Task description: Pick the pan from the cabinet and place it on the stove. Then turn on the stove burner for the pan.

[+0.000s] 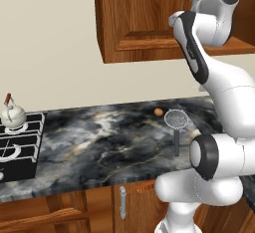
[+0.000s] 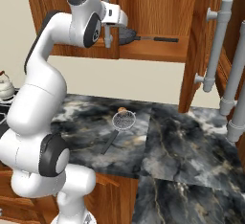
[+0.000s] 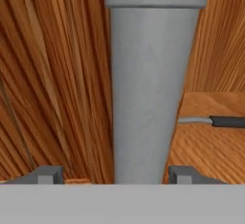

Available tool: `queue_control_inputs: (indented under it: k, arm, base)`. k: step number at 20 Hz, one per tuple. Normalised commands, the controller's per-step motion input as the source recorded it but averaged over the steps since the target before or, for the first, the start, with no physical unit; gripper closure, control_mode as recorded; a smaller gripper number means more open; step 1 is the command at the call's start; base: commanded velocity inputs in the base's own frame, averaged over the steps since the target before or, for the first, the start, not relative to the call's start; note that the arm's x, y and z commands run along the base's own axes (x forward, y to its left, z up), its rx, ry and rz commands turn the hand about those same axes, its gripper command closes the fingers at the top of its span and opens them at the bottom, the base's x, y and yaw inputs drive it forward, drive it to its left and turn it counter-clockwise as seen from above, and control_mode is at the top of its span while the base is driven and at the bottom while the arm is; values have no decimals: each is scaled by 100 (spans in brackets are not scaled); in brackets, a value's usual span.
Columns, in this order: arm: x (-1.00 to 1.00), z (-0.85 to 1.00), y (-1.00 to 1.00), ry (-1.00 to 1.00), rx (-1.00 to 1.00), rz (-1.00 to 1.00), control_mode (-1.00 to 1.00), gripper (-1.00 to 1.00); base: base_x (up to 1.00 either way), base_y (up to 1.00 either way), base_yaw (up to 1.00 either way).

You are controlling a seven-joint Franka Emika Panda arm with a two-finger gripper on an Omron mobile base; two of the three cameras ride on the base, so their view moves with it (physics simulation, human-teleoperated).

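Observation:
The pan (image 2: 127,36) lies on the shelf inside the cabinet (image 2: 158,7), its thin dark handle (image 2: 160,39) pointing right. A stretch of that handle (image 3: 226,121) shows in the hand view over the wooden shelf. My gripper (image 3: 116,175) is raised to the left cabinet door (image 1: 144,13) and straddles its grey bar handle (image 3: 143,84). The jaws stand open, with a gap on the left side and the right tip nearly against the bar. The stove (image 1: 20,150) is far to the left on the counter.
A white kettle (image 1: 12,113) stands on the stove's grate. A silver mesh strainer (image 1: 176,120) and a small orange thing (image 1: 158,111) lie on the marble counter (image 1: 109,142). An open door with long grey bar handles (image 2: 215,46) juts out at the right.

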Motion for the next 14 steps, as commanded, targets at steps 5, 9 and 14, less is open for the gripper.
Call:
queue_control_inputs:
  k: [5,9,14]
  arm:
    - [1,-15,8,3,-1,-1,-100,100]
    - [-29,-1,18,-2,0,-1,-100,100]
    - [-81,0,18,-9,0,-1,-100,100]
  base:
    - [0,0,0]
    - [0,0,0]
    - [0,0,0]
